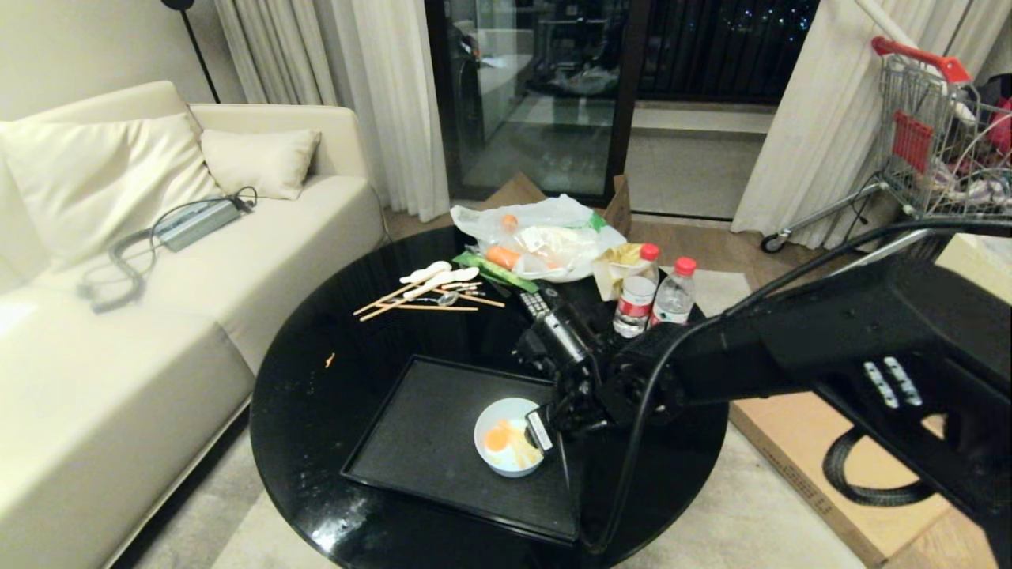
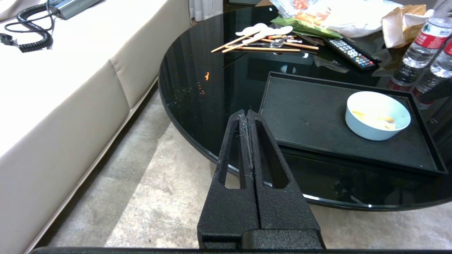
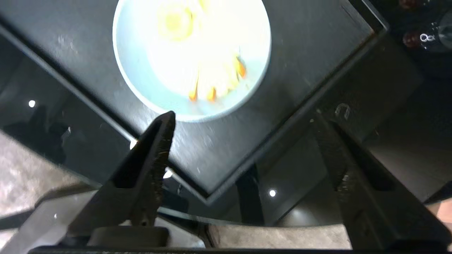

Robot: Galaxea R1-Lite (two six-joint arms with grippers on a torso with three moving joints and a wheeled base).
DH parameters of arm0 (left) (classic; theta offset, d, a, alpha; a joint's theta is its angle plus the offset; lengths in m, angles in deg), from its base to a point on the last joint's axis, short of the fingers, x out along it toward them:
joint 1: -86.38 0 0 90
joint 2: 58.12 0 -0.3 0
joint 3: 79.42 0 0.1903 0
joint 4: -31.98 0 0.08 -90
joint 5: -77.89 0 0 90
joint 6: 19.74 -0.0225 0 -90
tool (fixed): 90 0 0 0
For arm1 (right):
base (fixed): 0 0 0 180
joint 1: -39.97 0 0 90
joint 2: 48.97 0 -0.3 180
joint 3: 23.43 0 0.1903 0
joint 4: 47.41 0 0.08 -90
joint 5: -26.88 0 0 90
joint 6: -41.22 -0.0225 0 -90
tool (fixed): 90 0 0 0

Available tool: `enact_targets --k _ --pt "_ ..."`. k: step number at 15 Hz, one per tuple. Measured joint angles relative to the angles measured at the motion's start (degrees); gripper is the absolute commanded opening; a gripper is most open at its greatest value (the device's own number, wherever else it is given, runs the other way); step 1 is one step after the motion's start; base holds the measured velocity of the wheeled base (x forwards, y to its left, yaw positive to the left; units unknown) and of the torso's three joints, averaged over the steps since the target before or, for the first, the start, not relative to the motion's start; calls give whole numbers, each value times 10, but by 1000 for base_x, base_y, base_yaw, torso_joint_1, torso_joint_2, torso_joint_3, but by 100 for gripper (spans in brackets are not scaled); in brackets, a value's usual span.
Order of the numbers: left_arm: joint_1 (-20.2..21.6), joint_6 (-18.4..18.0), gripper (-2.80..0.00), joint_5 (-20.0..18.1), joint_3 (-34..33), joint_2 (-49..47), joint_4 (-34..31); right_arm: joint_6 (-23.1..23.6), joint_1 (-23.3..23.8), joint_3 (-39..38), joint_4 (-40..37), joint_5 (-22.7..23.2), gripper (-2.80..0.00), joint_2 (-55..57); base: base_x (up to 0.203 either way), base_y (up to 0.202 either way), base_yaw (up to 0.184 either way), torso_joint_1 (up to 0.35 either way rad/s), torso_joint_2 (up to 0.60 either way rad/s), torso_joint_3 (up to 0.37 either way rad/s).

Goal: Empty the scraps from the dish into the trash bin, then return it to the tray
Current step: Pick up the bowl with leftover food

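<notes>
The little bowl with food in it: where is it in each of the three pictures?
Head view: the bowl sits low centre, on the black tray.
Left wrist view: bowl at right, on the tray.
Right wrist view: bowl at top.
Shared landmark: the tray.

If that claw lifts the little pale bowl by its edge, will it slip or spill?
The dish looks smooth and glazed, so a rim pinch may slip. Its walls are deep, so the scraps probably stay in unless it tilts. It seems small and light for the open right end effector.

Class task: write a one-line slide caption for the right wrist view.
Open right tool above the dish of scraps on the tray.
</notes>
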Motion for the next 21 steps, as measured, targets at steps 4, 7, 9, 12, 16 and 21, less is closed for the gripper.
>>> enact_targets --k 4,7,9,12,16,21 --pt "0 0 -280 0 0 0 0 -14 -12 45 0 -10 0 39 0 0 0 0 0 0" --pt "0 0 -280 0 0 0 0 -16 -13 65 1 -34 0 67 0 0 0 0 0 0" --pt "0 0 -280 0 0 0 0 -17 -13 83 0 -46 0 84 0 0 0 0 0 0" --pt "0 0 -280 0 0 0 0 -17 -8 102 0 -58 0 102 0 0 0 0 0 0" --pt "0 0 -280 0 0 0 0 -39 3 118 -4 -60 0 122 0 0 0 0 0 0" --pt "0 0 -280 0 0 0 0 -44 14 128 0 -60 0 140 0 0 0 0 0 0"
